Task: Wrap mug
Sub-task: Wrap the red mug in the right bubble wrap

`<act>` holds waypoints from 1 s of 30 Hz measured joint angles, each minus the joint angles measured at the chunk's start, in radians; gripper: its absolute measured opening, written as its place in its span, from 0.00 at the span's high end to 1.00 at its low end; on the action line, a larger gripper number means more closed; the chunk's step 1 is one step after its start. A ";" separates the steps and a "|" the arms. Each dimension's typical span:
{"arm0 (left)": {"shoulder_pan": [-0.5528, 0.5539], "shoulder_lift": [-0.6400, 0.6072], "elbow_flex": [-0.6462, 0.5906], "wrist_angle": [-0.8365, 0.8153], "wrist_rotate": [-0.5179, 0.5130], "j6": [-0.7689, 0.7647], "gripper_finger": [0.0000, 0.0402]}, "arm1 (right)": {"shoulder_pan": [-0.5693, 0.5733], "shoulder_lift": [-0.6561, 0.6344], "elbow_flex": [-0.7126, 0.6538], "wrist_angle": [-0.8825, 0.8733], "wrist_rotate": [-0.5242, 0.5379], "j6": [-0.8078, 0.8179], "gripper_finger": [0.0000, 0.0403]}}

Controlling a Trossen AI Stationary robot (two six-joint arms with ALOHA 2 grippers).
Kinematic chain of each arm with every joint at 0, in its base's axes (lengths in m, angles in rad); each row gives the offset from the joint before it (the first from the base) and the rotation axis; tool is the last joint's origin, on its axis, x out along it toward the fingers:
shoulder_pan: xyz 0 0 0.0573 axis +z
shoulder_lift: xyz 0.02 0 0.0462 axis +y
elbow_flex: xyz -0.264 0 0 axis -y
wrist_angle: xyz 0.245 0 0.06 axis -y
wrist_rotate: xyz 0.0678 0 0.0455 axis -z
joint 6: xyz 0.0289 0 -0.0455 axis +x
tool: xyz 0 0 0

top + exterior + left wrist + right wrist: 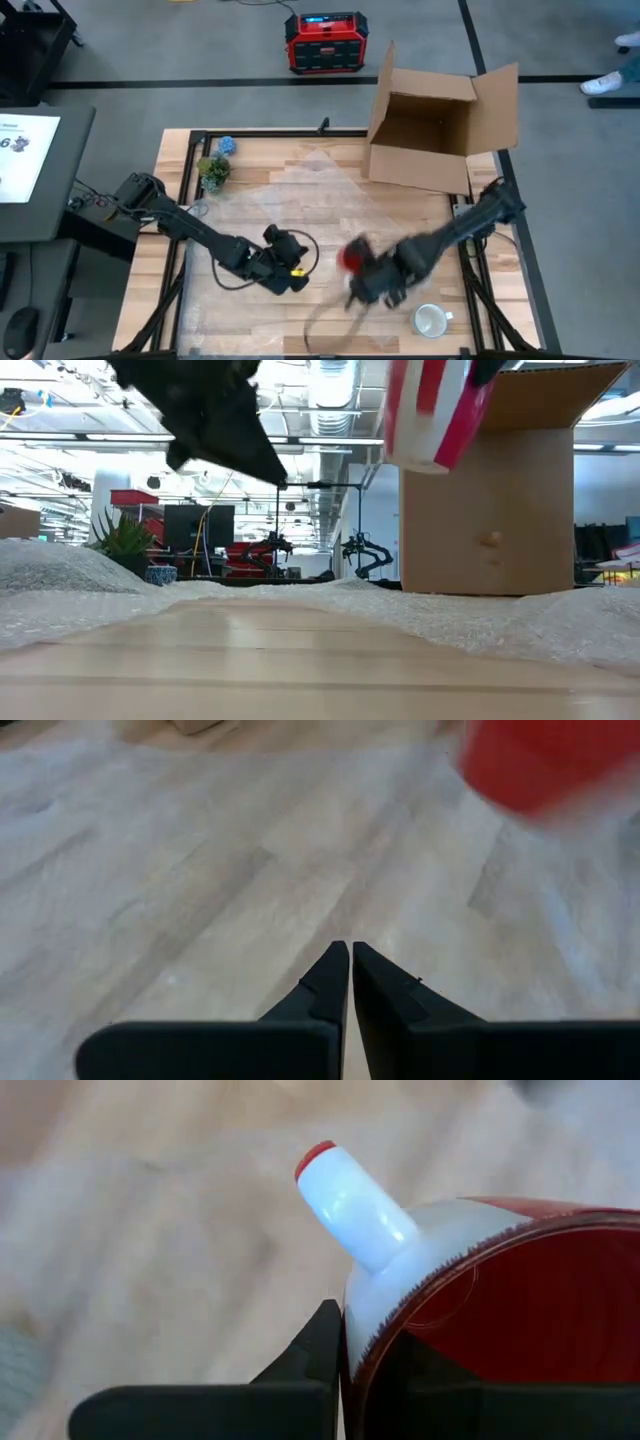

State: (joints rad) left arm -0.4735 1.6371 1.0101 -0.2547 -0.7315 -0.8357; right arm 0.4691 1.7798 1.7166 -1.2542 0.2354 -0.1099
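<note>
Red-and-white mug, partly cropped, pinched by the right gripper; left gripper fingers pressed together.

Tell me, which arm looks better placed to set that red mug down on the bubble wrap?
Probably the right: its tool already grips the red mug above the bubble wrap. The left tool is shut and empty.

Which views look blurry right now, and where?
High view: the right end effector and red mug are motion-smeared. Low view: the mug is streaked. Left wrist view: the mug is soft. Right wrist view: the mug rim is sharp, the background soft.
</note>
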 joint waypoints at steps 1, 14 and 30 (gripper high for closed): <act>0.012 0.000 -0.025 0.048 0.011 0.013 1.00 | -0.017 -0.022 -0.016 -0.013 0.006 0.019 0.99; 0.108 0.002 -0.386 0.148 0.096 -0.232 1.00 | -0.073 -0.109 -0.408 0.254 -0.114 0.102 0.99; -0.033 -0.090 -0.313 0.086 0.021 -0.338 1.00 | -0.135 -0.029 -0.416 0.339 -0.109 0.069 0.98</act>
State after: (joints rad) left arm -0.5065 1.5472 0.6969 -0.1688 -0.7110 -1.1737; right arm 0.3338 1.7512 1.3010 -0.9154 0.1263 -0.0410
